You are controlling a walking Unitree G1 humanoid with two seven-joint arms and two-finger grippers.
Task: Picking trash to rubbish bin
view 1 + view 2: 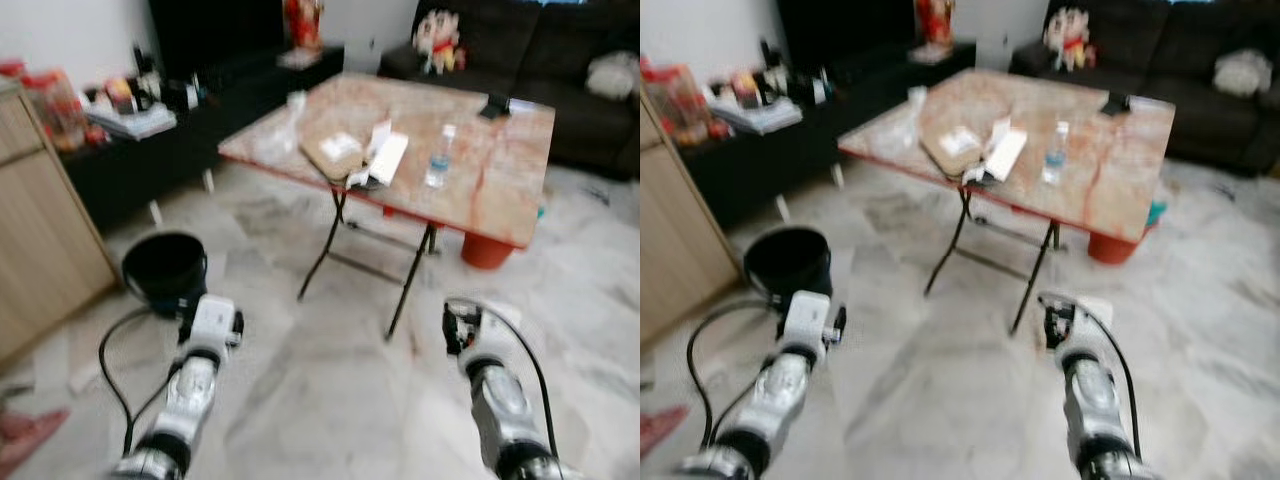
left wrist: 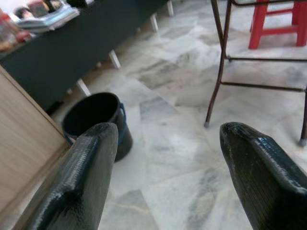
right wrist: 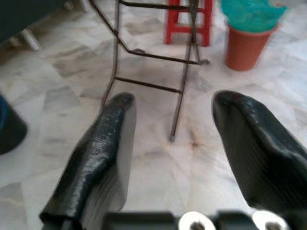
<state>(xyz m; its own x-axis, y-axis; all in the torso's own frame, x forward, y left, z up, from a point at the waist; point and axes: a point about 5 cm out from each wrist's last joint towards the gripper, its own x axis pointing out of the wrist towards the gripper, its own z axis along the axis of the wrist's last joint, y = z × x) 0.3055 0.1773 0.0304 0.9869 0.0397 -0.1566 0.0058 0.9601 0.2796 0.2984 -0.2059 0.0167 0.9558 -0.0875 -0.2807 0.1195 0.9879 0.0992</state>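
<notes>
A black bucket (image 1: 165, 268) stands on the marble floor at my left, beside a wooden cabinet; it also appears past my left gripper (image 2: 165, 132), which is open and holds nothing. My right gripper (image 3: 172, 98) is open too and empty, pointing at the legs of the folding table (image 1: 500, 190). On the tabletop lie white wrappers (image 1: 380, 160), a clear plastic bottle (image 1: 437, 158) standing upright, and a crumpled clear bag (image 1: 285, 125). Both arms are held low in front of me, short of the table.
Under the table stand a red stool (image 3: 187, 21) and an orange pot with a teal liner (image 3: 249, 40). A dark low cabinet (image 1: 170, 140) runs along the left, a wooden cabinet (image 1: 40, 230) is nearer. A dark sofa (image 1: 560, 60) lies behind.
</notes>
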